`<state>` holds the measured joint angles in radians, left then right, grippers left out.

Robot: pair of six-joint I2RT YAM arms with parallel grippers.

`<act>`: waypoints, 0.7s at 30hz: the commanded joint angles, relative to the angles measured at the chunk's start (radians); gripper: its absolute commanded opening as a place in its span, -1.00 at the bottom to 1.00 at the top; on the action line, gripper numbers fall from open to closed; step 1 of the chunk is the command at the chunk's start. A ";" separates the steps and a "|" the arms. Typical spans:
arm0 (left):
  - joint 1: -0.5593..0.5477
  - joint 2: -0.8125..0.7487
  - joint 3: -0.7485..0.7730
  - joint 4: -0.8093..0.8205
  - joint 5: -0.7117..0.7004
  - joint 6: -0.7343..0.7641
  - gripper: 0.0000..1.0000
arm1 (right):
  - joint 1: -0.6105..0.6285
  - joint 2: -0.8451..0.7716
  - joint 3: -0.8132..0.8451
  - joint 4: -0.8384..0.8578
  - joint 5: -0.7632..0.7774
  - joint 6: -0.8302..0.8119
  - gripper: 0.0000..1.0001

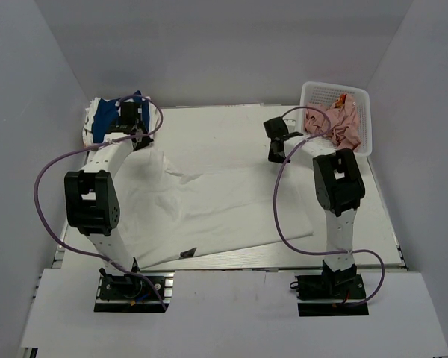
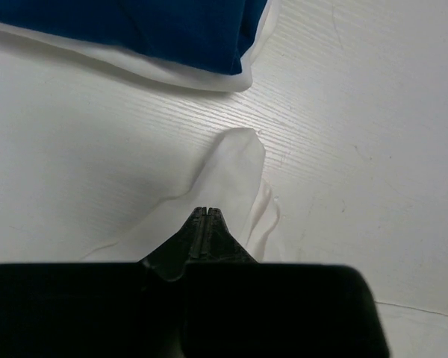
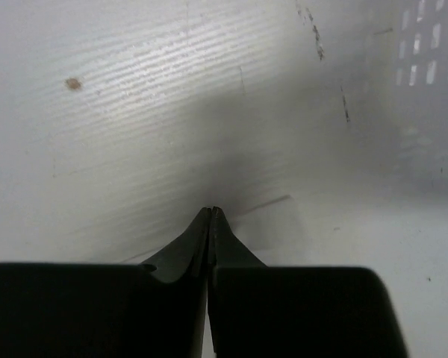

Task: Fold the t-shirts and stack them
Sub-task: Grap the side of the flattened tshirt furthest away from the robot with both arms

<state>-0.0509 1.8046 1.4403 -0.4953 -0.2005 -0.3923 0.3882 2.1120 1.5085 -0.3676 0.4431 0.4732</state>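
Top external shows us the large white t-shirt spread over the middle of the bench, its far left corner lying below the left tool. In the left wrist view that tool's jaws are pressed together above the white cloth, near the folded blue and white t-shirts at far left. The right tool is closed too, beside the basket; we cannot tell whether it pinches cloth.

Lg white tee spread, rumpled; blue/white stack far-left.
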 commanded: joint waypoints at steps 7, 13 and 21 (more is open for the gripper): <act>-0.006 0.016 0.031 0.003 0.075 0.041 0.24 | 0.005 -0.098 -0.028 0.015 0.005 -0.050 -1.00; -0.006 0.176 0.138 -0.029 0.113 0.081 0.67 | 0.005 -0.133 -0.031 0.033 -0.017 -0.067 -1.00; -0.006 0.337 0.247 -0.075 0.102 0.090 0.43 | 0.009 -0.149 -0.047 0.027 -0.003 -0.074 -1.00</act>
<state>-0.0544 2.1578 1.6226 -0.5400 -0.1043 -0.3145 0.3893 2.0022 1.4712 -0.3561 0.4278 0.4107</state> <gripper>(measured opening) 0.738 0.004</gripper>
